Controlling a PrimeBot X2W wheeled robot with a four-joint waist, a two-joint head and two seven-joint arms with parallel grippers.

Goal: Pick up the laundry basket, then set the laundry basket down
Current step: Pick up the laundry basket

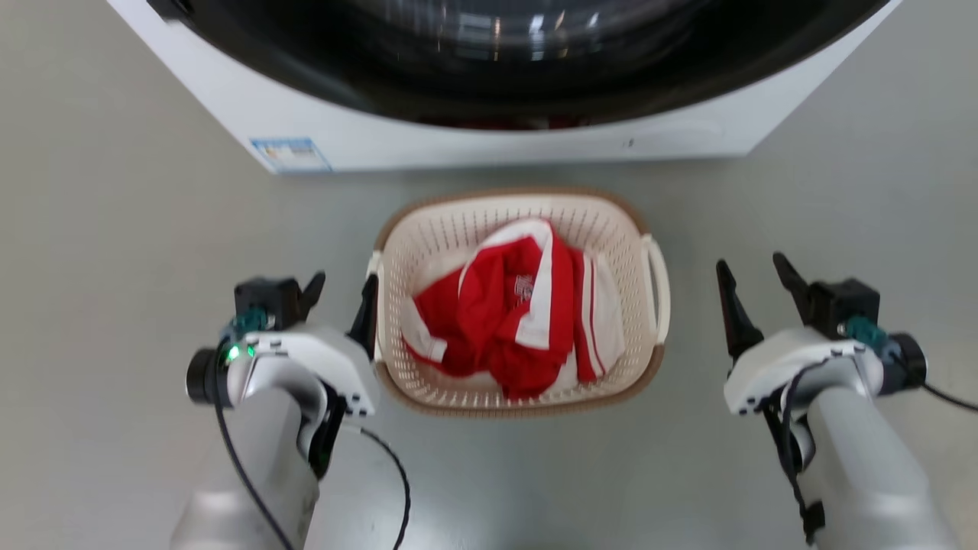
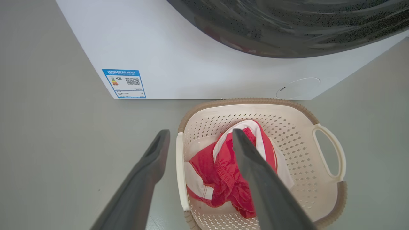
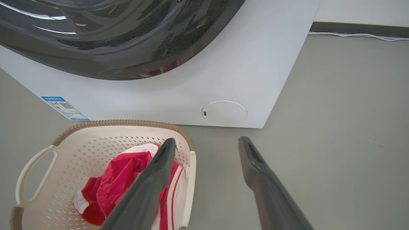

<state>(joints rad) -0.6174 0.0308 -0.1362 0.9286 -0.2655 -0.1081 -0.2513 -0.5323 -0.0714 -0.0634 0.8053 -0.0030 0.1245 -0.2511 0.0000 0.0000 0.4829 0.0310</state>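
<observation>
1. Cream plastic laundry basket (image 1: 451,237), brown-rimmed, sits on the grey floor (image 1: 114,229) just in front of a white washer (image 1: 688,137), between the robot's two grippers.
2. A crumpled red-and-white garment (image 1: 504,321) lies inside it.
3. Left gripper (image 1: 344,284) is spread and holds nothing. In the left wrist view its fingers (image 2: 143,179) straddle the basket's white left handle (image 2: 179,166), one outside the wall and one over the garment. Whether either touches the handle cannot be told.
4. Right gripper (image 1: 750,266), likewise spread and empty, stands near the right handle (image 1: 661,290), with a strip of floor between them.
5. A blue label (image 1: 290,155) marks the washer's lower left corner.
</observation>
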